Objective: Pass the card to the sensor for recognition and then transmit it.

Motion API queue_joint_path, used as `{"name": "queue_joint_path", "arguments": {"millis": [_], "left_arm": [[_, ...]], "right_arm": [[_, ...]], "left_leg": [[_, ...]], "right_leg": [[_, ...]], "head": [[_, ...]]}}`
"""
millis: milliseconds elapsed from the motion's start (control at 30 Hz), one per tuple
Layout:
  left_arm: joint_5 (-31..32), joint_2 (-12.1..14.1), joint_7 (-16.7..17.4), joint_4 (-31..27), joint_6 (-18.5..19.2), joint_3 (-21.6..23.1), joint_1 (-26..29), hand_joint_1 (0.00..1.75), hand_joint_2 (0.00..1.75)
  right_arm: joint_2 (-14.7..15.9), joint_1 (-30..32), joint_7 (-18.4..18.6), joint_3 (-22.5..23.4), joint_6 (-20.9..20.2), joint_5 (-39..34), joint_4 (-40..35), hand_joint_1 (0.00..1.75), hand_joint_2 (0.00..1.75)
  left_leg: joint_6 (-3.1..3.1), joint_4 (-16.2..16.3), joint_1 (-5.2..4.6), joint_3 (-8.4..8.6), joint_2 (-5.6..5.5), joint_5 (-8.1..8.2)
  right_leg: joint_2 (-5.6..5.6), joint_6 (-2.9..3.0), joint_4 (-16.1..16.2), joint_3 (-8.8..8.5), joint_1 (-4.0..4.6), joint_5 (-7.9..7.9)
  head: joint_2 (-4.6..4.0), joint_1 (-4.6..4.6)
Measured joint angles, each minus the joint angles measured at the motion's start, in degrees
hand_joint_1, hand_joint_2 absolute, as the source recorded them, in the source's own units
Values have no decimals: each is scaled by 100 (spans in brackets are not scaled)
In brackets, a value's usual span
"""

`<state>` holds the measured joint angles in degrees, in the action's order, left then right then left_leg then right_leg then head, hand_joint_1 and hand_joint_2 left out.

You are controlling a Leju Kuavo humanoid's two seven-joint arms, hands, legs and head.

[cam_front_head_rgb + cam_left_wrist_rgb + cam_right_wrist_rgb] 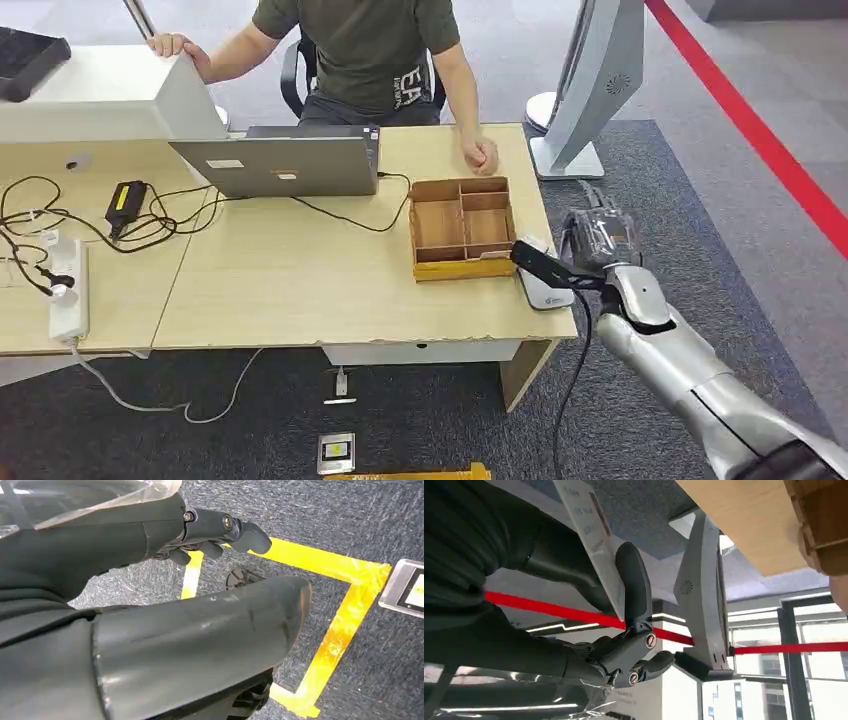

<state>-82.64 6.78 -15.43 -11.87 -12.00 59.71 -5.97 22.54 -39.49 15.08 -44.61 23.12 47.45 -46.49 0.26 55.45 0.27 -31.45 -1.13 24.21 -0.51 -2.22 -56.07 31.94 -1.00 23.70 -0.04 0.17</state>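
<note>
My right hand (600, 236) hovers just off the table's right edge, beside a white sensor pad (547, 289) that lies on the table's near right corner. In the right wrist view a white printed card (591, 540) is pinched between the thumb (634, 580) and the dark fingers behind it. My left hand (220, 530) hangs over the carpet floor, its fingers slightly bent and apart from the thumb, with nothing in it.
A wooden box (462, 228) with compartments stands just left of the sensor pad. A person sits behind the table with a fist (481, 155) resting near the box. A laptop (285, 165), cables and a power strip (68, 290) lie further left. A white stand (590, 90) rises right of the table.
</note>
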Motion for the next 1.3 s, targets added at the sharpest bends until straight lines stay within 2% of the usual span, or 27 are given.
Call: {"name": "queue_joint_path", "arguments": {"millis": [333,667,1300], "left_arm": [[2,0,5,0,-9,2,-3,0,0],[0,-2,99,0,-35,2,-3,0,0],[-76,-39,107,0,-101,2,-2,0,0]], "right_arm": [[-210,13,-9,-63,2,-63,446,175,175],[-568,-12,-87,-136,-50,2,896,175,175],[-946,94,-267,-192,33,-190,1375,175,175]], "left_leg": [[0,0,1,0,0,0],[0,0,2,-1,-1,0],[0,0,2,0,1,0]], "right_leg": [[0,0,0,0,1,0],[0,1,-1,0,2,0],[0,1,0,3,2,0]], "head": [[0,-2],[0,0],[0,0]]}}
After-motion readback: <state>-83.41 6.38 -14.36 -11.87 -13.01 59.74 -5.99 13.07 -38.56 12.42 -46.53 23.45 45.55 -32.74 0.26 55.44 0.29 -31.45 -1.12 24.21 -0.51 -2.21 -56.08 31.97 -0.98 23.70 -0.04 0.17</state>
